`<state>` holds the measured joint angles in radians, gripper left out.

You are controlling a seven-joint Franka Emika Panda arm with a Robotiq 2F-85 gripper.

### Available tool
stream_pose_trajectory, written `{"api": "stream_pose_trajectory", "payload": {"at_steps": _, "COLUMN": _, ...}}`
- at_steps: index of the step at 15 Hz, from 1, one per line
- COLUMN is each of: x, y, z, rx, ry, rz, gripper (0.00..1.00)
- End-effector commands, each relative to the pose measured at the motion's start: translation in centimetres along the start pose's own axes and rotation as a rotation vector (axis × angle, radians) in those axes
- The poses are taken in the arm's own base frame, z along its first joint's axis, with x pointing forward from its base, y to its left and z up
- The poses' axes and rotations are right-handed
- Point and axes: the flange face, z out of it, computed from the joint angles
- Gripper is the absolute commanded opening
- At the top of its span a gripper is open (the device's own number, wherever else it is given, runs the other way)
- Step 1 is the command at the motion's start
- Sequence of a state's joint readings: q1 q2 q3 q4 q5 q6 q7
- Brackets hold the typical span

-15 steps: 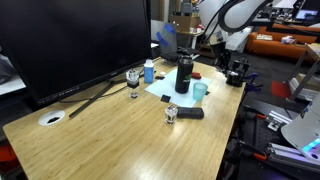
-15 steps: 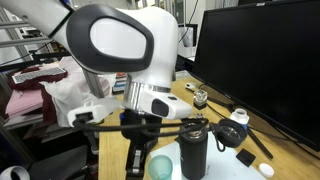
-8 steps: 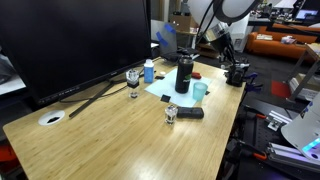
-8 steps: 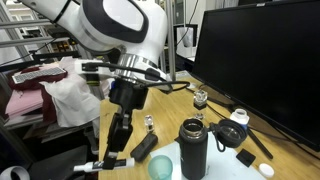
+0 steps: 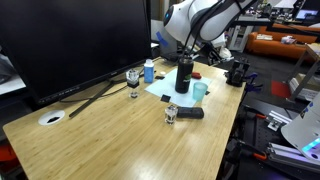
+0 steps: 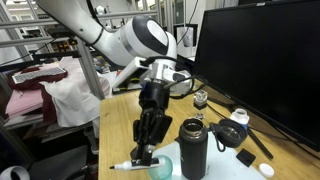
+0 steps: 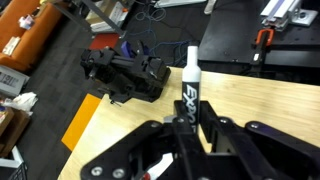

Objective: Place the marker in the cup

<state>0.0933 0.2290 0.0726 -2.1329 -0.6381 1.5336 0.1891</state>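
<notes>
Well, my gripper (image 7: pixel 190 128) is clamped on the marker (image 7: pixel 190 78), my 2 fingers (image 7: pixel 168 135) pressing its lower body from either side. In the wrist view the white barrel with white lettering on a black band sticks out past the fingertips, its cap end pointing away from me over the wooden table (image 7: pixel 260 100), with a black device (image 7: pixel 125 78) off to one side at the table's edge.

In an exterior view my gripper (image 6: pixel 146 152) is held high over the table near the tall black bottle (image 6: pixel 193 148), and the marker (image 6: pixel 124 165) lies roughly level in my grip. It is well above the height of the teal cup (image 6: pixel 160 168), not inside it.

In an exterior view the cup (image 5: pixel 200 90) stands on a light blue cloth (image 5: pixel 160 90) next to the bottle (image 5: pixel 183 75), in front of a large dark monitor (image 5: pixel 80 40).
</notes>
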Motion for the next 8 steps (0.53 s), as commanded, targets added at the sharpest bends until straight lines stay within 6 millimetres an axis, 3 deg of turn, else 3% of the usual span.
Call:
{"api": "stream_pose_trajectory", "payload": {"at_steps": 1, "x": 3.6, "y": -0.6, "z": -0.1, "rx": -0.115, "ry": -0.021, "rz": -0.088, "gripper": 0.05}}
{"api": "stream_pose_trajectory", "payload": {"at_steps": 4, "x": 5.2, "y": -1.5, "z": 0.0, "rx": -0.183, "ry": -0.036, "rz": -0.124, "gripper": 0.05}}
{"api": "stream_pose_trajectory", "payload": {"at_steps": 8, "x": 4.9, "y": -1.9, "z": -0.1, "rx": -0.195, "ry": -0.071, "rz": -0.165, "gripper": 0.05}}
